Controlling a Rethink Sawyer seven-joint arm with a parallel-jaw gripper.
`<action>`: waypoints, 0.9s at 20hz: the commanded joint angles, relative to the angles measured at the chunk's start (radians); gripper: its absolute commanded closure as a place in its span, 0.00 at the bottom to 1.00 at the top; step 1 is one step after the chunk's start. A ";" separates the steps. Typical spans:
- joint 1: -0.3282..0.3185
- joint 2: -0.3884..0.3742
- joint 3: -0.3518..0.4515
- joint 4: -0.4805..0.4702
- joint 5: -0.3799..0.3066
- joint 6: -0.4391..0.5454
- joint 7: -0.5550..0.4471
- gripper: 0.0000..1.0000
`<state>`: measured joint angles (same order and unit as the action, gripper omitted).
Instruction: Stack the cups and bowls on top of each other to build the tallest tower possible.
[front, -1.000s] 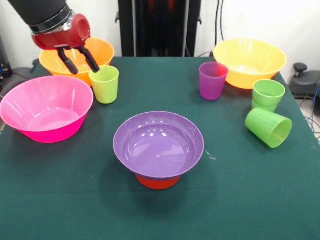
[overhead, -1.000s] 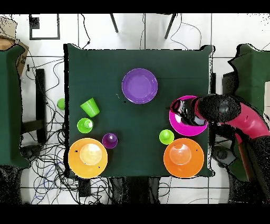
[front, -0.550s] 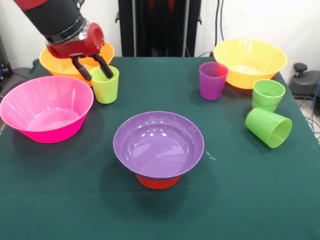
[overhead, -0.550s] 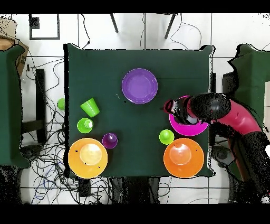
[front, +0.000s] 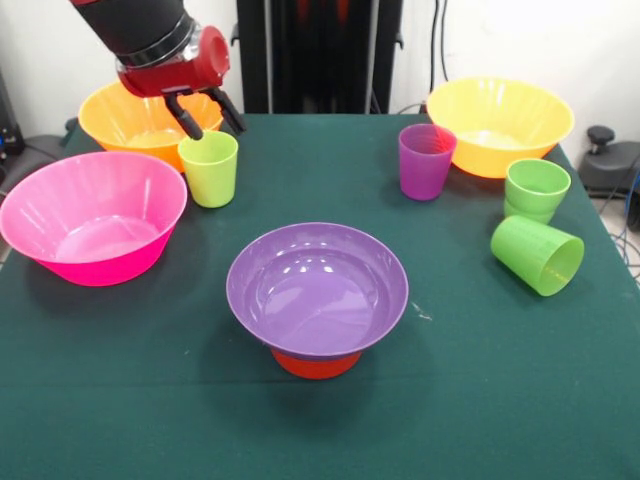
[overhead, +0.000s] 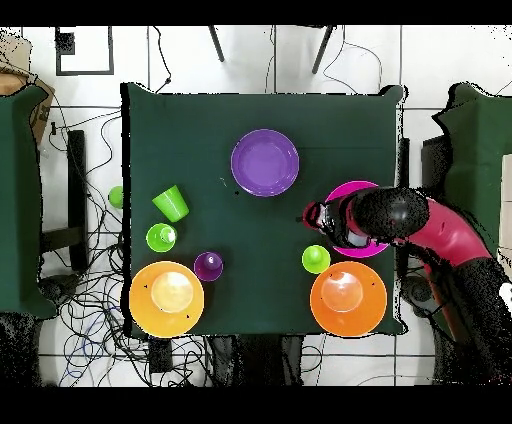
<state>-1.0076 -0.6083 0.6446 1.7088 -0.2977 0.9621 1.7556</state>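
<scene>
I have the hand (front: 207, 113) hanging higher than and off to the side of the yellow-green cup (front: 209, 168), its two dark fingers (front: 187, 117) spread apart and holding nothing. The cup stands upright on the green bench (front: 470, 400), just beside the big pink bowl (front: 92, 217) and in front of an orange-yellow bowl (front: 135, 117). From overhead I see the hand (overhead: 312, 214) at the pink bowl's edge, with the cup (overhead: 316, 259) near it.

The purple bowl (front: 317, 287) sits on the small red bowl (front: 316, 364) at mid-bench, well apart from the hand. Across the bench are the translucent purple cup (front: 426, 161), the second orange-yellow bowl (front: 499, 124), an upright green cup (front: 536, 190) and a green cup on its side (front: 537, 255).
</scene>
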 joint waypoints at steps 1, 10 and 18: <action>0.032 0.047 -0.005 -0.002 -0.038 -0.064 -0.049 0.00; 0.063 0.000 -0.040 0.059 -0.091 -0.221 0.048 0.00; 0.101 -0.085 -0.092 0.087 -0.169 -0.380 0.064 0.00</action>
<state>-0.9702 -0.6542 0.6212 1.7397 -0.3521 0.7058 1.7556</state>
